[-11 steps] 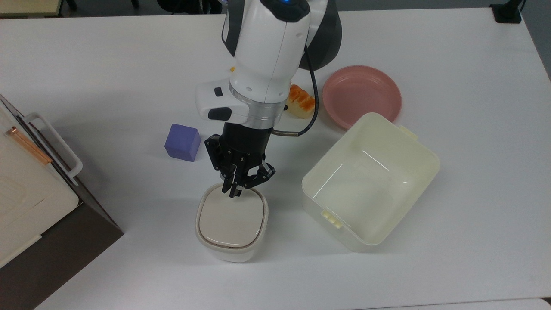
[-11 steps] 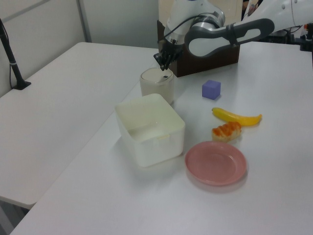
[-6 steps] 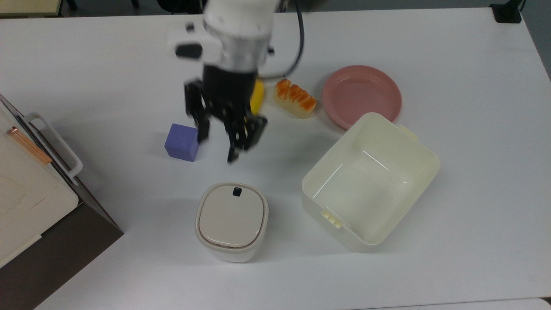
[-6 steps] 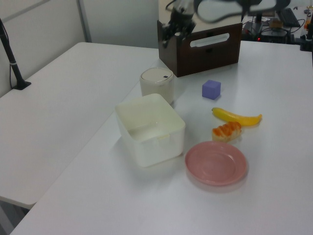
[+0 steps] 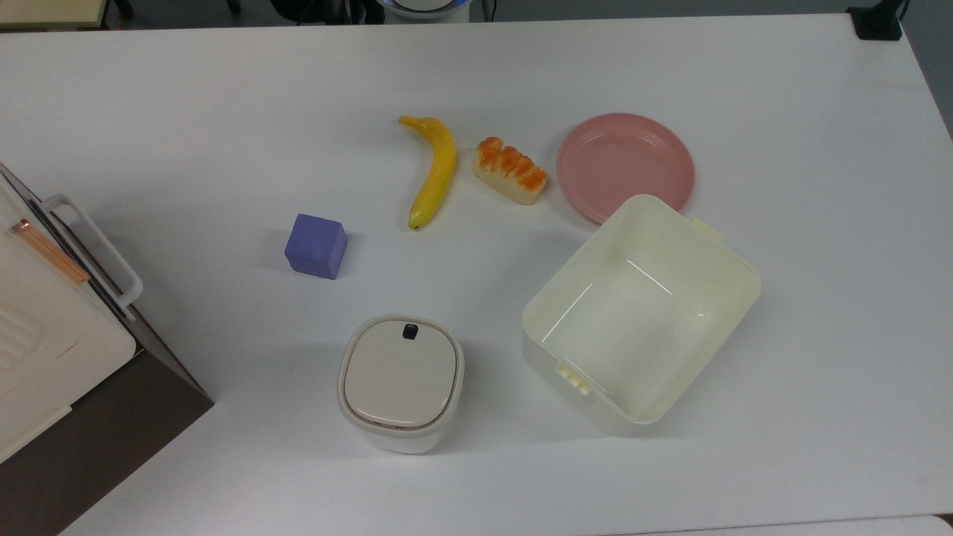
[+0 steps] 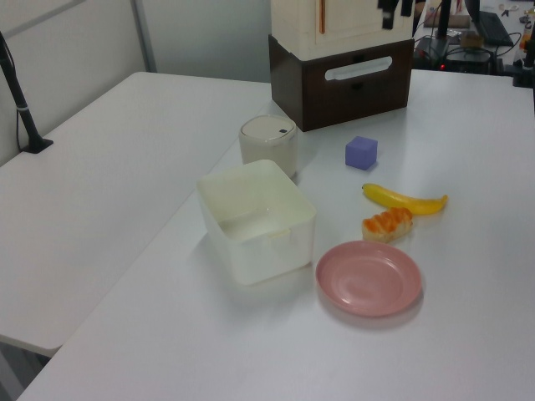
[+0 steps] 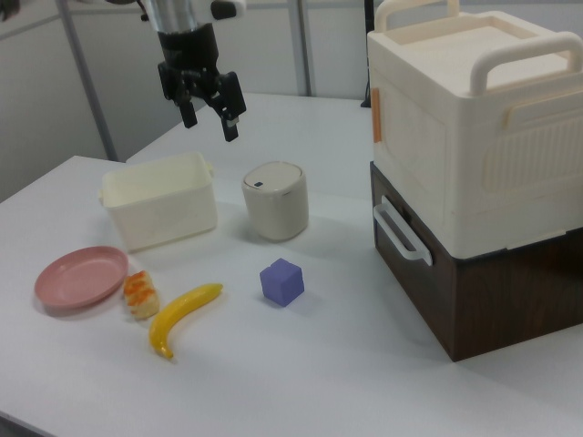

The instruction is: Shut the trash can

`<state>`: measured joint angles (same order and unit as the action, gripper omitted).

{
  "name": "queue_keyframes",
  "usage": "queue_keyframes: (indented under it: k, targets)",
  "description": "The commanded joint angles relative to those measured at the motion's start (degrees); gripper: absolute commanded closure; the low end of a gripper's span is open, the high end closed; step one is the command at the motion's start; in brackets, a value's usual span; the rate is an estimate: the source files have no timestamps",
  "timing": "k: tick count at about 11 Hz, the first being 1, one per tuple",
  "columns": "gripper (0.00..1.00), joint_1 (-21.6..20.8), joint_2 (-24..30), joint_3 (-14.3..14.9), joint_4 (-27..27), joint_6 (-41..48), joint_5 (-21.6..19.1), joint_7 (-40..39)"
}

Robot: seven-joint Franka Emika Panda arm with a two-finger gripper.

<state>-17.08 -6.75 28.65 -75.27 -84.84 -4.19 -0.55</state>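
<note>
**Bin lid down on the white bench**

On the white bench [image 5: 186, 112], left to right in the top view: one appliance [image 5: 45, 327], one purple cube [image 5: 316, 246], one trash can [image 5: 400, 383] with its lid flat, one banana [image 5: 434, 170], one tub [image 5: 642, 314]. In the right view the pincer [image 7: 208, 107] hangs high, fingers spread, holding nothing.

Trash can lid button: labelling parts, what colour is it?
Black, on the beige lid of the trash can; clearest in the top view.

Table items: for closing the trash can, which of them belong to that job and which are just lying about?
Job: trash can, lid down; claw, open, raised above the table.

Lying about: banana, purple cube, bread piece, pink plate, cream tub, white appliance.
</note>
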Motion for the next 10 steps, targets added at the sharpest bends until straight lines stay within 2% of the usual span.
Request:
queue_keyframes:
  k: [1,2,3,10]
  targets:
    - [0.00,-0.14,5.43,-2.36,-8.83,-1.98,-2.23,-2.18]
    - [0.00,-0.06,5.61,-5.24,-12.24,-6.95,-2.14,0.08]
    - [0.00,-0.06,5.61,-6.49,-13.75,-9.96,-1.79,4.72]
    - [0.00,0.29,5.26,-6.77,-12.81,-10.70,-1.35,5.73]
